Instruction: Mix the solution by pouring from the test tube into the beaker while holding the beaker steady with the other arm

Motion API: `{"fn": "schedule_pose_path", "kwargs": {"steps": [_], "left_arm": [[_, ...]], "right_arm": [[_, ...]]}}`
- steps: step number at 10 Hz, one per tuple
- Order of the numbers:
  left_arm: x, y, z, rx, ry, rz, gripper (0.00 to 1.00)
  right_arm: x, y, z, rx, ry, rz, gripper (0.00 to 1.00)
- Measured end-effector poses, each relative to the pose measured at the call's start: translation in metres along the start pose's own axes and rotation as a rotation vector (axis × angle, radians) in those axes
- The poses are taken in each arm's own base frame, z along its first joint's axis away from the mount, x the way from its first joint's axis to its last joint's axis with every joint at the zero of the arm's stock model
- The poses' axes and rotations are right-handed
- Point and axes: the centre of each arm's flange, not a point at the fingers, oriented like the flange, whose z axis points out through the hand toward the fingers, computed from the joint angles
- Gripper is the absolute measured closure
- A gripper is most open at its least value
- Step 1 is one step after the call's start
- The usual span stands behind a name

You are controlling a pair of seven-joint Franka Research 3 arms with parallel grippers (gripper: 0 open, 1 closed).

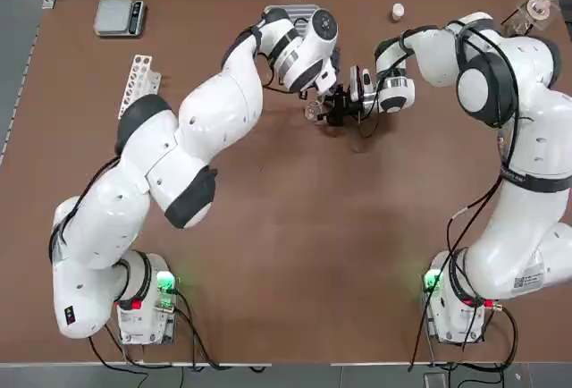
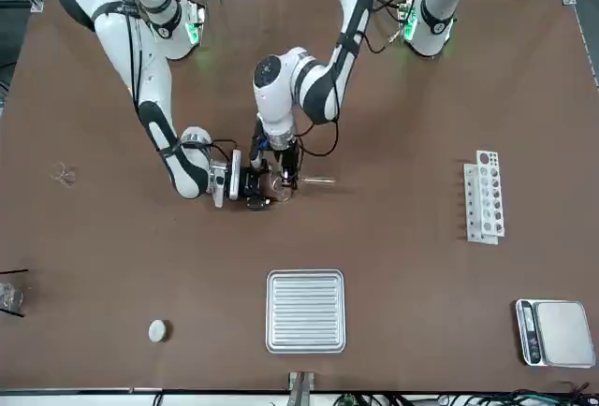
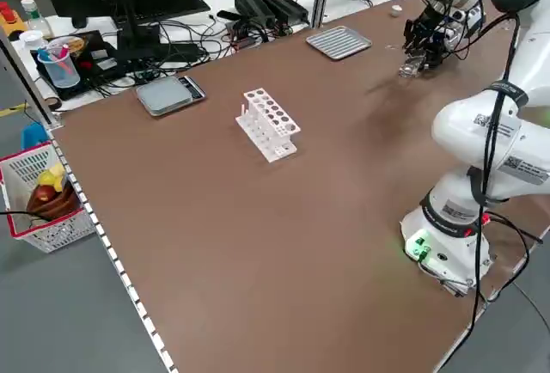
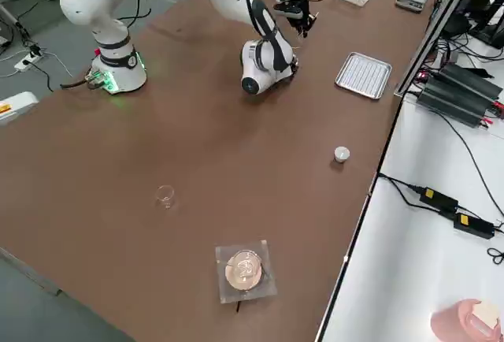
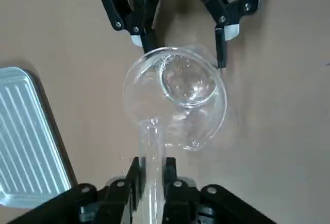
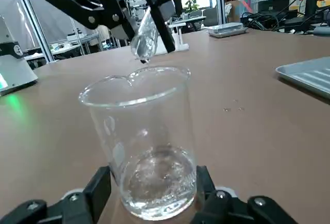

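Observation:
The beaker (image 6: 142, 141) stands upright on the brown table, with a little clear liquid in its bottom. My right gripper (image 5: 180, 43) is shut on the beaker (image 5: 175, 95), one finger (image 6: 93, 193) on each side of its base. My left gripper (image 5: 152, 182) is shut on the test tube (image 5: 152, 157) and holds it tilted, its mouth just above the beaker's rim. In the right wrist view the test tube (image 6: 144, 41) hangs over the spout. From overhead, the left gripper (image 1: 322, 93) and the right gripper (image 1: 344, 106) meet at the beaker (image 1: 312, 110), mid-table towards the far edge.
A ribbed metal tray (image 2: 305, 311) lies just beyond the beaker. A white test tube rack (image 1: 138, 80) and a scale (image 1: 119, 15) are at the far left. A small white cap (image 1: 398, 12), a flask on a stand (image 1: 541, 5) and a tiny glass piece (image 4: 164, 194) sit at the right.

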Motion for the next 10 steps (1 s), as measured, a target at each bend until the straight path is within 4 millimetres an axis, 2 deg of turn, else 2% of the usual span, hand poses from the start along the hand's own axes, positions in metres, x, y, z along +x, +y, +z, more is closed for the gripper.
{"fn": "schedule_pose_path", "kwargs": {"steps": [3,5,7,8,10], "left_arm": [[-0.001,-0.003,-0.003,0.007,0.001,-0.007,0.78],[-0.011,-0.013,-0.007,-0.001,-0.004,-0.038,0.78],[-0.039,-0.033,-0.02,-0.053,-0.008,-0.104,0.78],[-0.06,-0.045,-0.032,-0.1,0.002,-0.154,0.78],[-0.115,-0.081,-0.053,-0.147,0.038,-0.203,0.78]], "right_arm": [[0.0,0.0,0.0,0.0,0.001,0.0,0.27],[0.001,-0.001,0.002,0.003,0.003,0.0,0.27],[0.001,-0.001,0.002,0.003,0.004,0.0,0.27],[0.002,-0.001,0.003,0.003,0.004,0.0,0.27],[0.002,-0.001,0.003,0.003,0.005,0.003,0.25]]}}
